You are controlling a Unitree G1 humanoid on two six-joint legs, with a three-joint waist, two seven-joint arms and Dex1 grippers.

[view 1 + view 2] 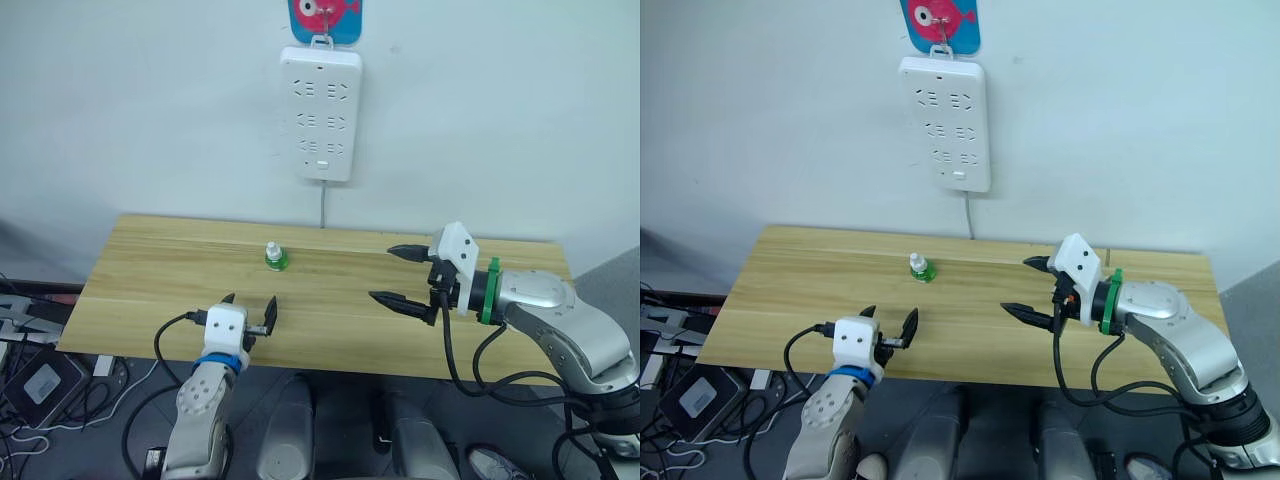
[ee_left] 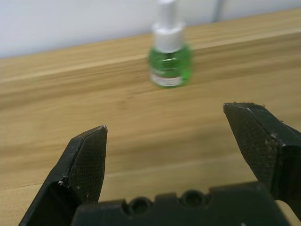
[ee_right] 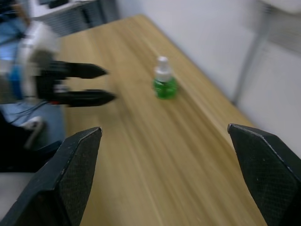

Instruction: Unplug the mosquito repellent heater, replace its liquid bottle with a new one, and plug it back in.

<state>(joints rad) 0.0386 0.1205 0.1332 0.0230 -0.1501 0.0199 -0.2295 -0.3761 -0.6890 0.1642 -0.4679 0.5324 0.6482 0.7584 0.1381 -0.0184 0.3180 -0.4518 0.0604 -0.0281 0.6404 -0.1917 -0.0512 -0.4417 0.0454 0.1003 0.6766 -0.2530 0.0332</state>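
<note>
Both pairs of jaws stand open and hold nothing. The left gripper hangs over the near edge of the wooden tabletop, toward its left half, with its two black fingers spread apart and aimed toward the wall. Beyond it, near the middle of the tabletop and closer to the far edge, a small green liquid bottle with a white cap stands upright, well apart from both grippers; in the left wrist view it sits straight ahead between the spread fingertips. On the wall above the bottle hangs a long white power strip, its cord running down behind the tabletop, with a blue and pink hook plate at its top. To the right, the right gripper hovers above the tabletop's right half, its fingers spread very wide, pointing left toward the bottle. No heater can be made out on the power strip or the tabletop.
</note>
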